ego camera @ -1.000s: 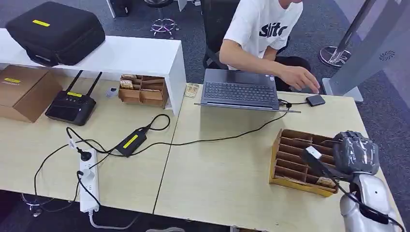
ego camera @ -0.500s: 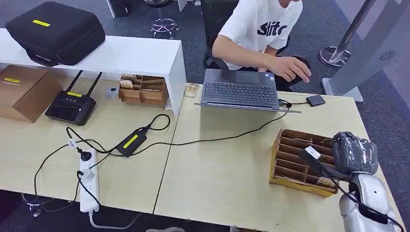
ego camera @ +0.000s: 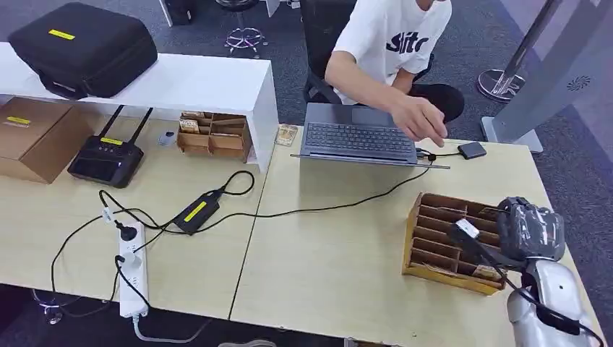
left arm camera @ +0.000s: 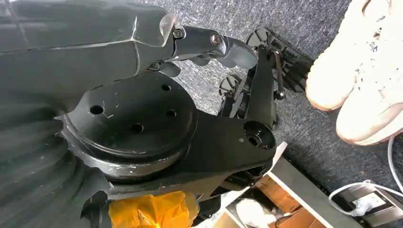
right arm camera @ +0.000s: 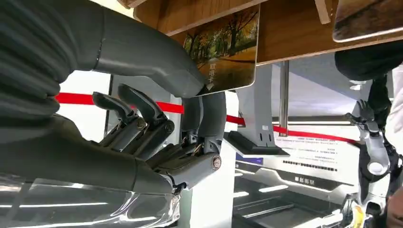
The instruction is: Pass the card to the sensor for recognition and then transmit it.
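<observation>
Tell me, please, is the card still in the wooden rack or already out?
Still in the rack: the card stands in its slot, with the right hand pinching its edge.

Bench (ego camera: 340, 267): light wood top. On it: laptop (ego camera: 358, 137), slotted wooden tray (ego camera: 441, 242), small black sensor (ego camera: 471, 150), power adapter (ego camera: 196, 212), power strip (ego camera: 132, 271), router (ego camera: 107, 159), cardboard box (ego camera: 36, 137).

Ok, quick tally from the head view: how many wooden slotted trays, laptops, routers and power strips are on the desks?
Wooden slotted trays: 2
Laptops: 1
Routers: 1
Power strips: 1
Total: 5
</observation>
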`<action>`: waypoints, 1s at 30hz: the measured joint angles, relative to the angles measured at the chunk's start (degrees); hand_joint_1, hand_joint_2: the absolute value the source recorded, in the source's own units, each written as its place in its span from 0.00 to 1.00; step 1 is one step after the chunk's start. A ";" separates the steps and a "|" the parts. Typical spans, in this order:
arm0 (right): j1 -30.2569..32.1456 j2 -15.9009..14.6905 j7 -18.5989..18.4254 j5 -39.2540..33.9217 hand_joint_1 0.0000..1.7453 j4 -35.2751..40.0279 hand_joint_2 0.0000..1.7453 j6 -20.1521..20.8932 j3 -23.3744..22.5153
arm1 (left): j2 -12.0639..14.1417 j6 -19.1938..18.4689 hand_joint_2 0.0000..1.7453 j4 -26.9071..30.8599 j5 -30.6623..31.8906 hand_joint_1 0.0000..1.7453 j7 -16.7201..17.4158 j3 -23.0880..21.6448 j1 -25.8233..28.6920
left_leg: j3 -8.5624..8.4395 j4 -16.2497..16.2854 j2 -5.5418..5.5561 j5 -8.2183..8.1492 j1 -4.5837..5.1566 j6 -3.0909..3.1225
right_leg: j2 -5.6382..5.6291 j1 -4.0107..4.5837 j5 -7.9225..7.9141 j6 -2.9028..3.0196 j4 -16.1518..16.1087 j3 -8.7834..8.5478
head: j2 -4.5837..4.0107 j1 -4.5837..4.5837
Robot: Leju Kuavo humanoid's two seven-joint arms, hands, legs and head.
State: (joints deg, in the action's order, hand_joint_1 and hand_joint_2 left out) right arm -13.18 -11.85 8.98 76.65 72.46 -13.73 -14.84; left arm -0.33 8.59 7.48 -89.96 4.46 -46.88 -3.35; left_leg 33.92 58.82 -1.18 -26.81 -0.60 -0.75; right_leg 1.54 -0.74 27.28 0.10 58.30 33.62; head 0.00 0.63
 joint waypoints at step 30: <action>-6.07 3.30 -0.98 -0.68 1.00 18.91 1.00 -4.94 4.44 | 0.20 -0.87 1.00 -0.50 0.00 0.00 -0.02 -1.62 -0.04 | 0.08 0.00 0.04 0.01 0.00 0.00 | 0.03 0.00 0.00 0.00 0.04 0.03 | 0.00 0.00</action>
State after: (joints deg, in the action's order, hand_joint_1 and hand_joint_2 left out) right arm -19.24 -8.55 8.00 75.98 91.36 -18.66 -10.40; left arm -0.13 7.72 6.97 -89.96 4.44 -48.50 -3.40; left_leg 33.99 58.82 -1.14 -26.80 -0.60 -0.75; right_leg 1.57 -0.74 27.28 0.10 58.34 33.65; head 0.00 0.63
